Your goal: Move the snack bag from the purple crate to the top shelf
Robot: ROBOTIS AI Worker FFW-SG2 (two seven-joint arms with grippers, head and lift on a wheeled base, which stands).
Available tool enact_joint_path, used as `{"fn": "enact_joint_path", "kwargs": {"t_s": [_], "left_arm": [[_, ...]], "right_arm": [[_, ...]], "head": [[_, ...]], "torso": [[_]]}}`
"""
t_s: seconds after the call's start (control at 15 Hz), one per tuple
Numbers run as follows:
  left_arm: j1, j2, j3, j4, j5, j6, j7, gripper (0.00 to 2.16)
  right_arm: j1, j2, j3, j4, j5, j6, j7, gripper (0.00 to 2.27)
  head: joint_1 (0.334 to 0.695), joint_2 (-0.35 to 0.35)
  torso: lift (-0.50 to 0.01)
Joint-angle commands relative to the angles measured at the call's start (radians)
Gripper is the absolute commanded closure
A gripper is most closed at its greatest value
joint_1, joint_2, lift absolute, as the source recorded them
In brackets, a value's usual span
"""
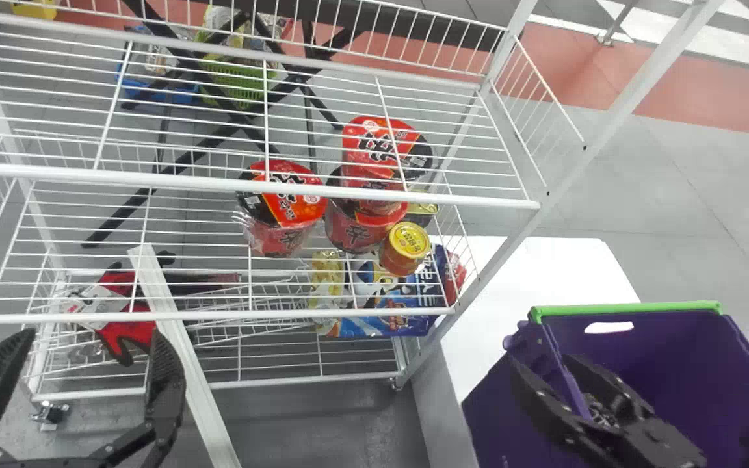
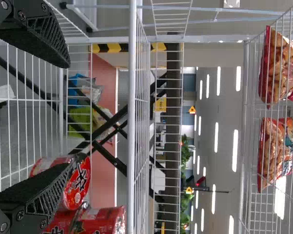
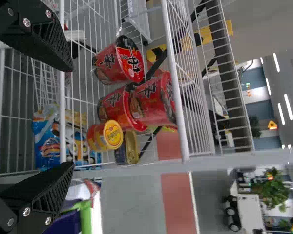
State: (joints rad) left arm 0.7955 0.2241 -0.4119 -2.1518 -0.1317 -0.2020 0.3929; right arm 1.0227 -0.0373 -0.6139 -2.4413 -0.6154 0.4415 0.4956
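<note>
Left hand [image 1: 95, 335] before wire rack [image 1: 153, 180]

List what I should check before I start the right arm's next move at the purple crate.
1. Right tool open: ok, its fingers stand apart.
2. Snack bag already in the right tool: not ok, nothing is between its fingers.
3. Right tool free of the purple crate's wall: cannot tell; they overlap in the head view.
4. Snack bag located inside the crate: cannot tell, the arm and the wall hide part of the inside.
5. High wire shelf in sight: ok, two snack bags lie on it.
6. Left tool free of a load: ok, it is open with nothing gripped.
</note>
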Motion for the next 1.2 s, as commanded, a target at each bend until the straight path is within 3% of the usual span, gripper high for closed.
{"fn": "enact_joint_path", "kwargs": {"t_s": [0.0, 0.27, 0.53, 0.67, 0.87, 1.13], "left_arm": [[-0.001, 0.0, -0.002, 0.009, 0.001, -0.004, 0.0, 0.09], [-0.006, 0.0, -0.011, 0.015, 0.001, -0.004, 0.0, 0.09], [-0.012, -0.003, -0.021, 0.029, 0.001, -0.004, 0.0, 0.09], [-0.012, -0.003, -0.021, 0.033, 0.0, -0.007, 0.006, 0.09], [-0.012, -0.002, -0.022, 0.035, -0.006, -0.007, 0.012, 0.09], [-0.012, -0.003, -0.025, 0.038, -0.009, 0.002, 0.017, 0.09]], "right_arm": [[-0.064, 0.038, -0.184, 0.024, -0.087, 0.208, 0.029, 0.14], [-0.173, 0.038, -0.411, 0.173, -0.084, 0.426, 0.143, 0.14], [-0.219, 0.037, -0.475, 0.249, 0.062, 0.432, 0.17, 0.14], [-0.288, 0.025, -0.532, 0.312, 0.184, 0.429, 0.314, 0.14], [-0.291, -0.032, -0.544, 0.36, 0.321, 0.432, 0.327, 0.14], [-0.302, -0.127, -0.494, 0.423, 0.531, 0.53, 0.474, 0.14]], "head": [[0.695, -0.35], [0.695, -0.35], [0.695, -0.35], [0.695, -0.35], [0.695, -0.35], [0.695, -0.35]], "torso": [[-0.468], [-0.468], [-0.468], [-0.468], [-0.468], [-0.468]]}}
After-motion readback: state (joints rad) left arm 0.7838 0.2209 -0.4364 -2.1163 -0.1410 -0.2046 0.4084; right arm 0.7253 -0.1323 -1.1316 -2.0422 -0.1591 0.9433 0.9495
